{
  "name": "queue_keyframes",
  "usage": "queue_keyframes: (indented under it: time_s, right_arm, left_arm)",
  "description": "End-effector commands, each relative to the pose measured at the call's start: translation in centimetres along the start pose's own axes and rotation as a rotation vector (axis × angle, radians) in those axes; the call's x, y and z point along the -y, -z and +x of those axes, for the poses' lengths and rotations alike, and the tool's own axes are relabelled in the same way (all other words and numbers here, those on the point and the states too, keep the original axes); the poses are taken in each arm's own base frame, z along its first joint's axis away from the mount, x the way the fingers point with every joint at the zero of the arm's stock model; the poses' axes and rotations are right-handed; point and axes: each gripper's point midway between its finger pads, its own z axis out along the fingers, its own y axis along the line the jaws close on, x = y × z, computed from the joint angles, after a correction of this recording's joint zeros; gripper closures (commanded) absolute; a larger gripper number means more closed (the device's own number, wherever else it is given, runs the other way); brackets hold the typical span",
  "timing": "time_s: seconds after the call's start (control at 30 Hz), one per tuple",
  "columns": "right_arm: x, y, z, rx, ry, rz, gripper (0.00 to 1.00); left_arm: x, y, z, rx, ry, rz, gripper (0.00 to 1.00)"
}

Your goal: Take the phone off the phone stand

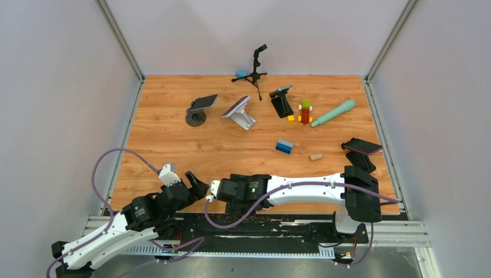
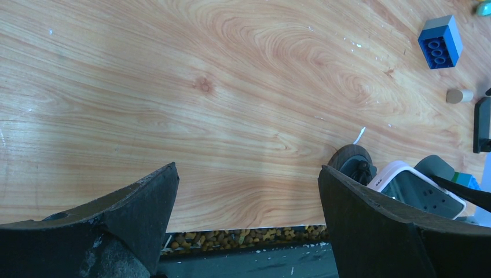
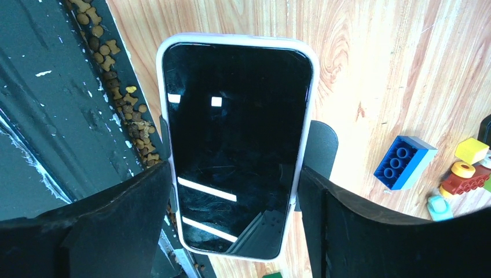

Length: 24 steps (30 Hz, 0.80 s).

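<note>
The right tool (image 3: 233, 169), spread just phone-wide around the white-cased black-screened phone (image 3: 231, 116), hold unclear, should pinch squarely, then lift off the black stand (image 3: 321, 145).

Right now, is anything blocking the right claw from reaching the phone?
Nothing visible does. The right gripper has a finger on either side of the phone, which sits in the phone stand; nothing else lies between.

No text, brand, number or sign can be read anywhere. The phone (image 3: 234, 150) at the worktop's (image 3: 370, 69) near edge shows only a dark, blank screen.
</note>
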Motion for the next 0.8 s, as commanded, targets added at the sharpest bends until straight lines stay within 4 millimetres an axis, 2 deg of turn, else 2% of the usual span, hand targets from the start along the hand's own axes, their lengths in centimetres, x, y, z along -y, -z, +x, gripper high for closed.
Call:
queue_keyframes:
  time_s: [0.0,0.1,0.27,0.5,0.77]
  right_arm:
    - [-1.0,-1.2,1.1,-0.06,-0.019,-0.03,0.23]
    - [-0.9,-1.2,1.0,-0.061,-0.018,-0.027,0.24]
    - [-0.9,-1.3,1.0,-0.061,-0.017,-0.025,0.33]
    - [-0.5,-0.2,0.1,-0.035,-0.026,-0.027,0.45]
    - [0.3,1.5,-1.1,0.001,-0.032,-0.018,0.47]
  left_arm:
    - [0.8,0.5,-1.1,0.038,0.035,0.02,0.02]
    - [0.8,0.5,-1.2,0.04,0.037,0.022,0.02]
    - [0.8,0.5,-1.2,0.041,0.036,0.02,0.02]
    - [0.7,0.5,-1.1,0.039,0.035,0.021,0.02]
    - [0.8,0.5,-1.2,0.043,0.04,0.023,0.02]
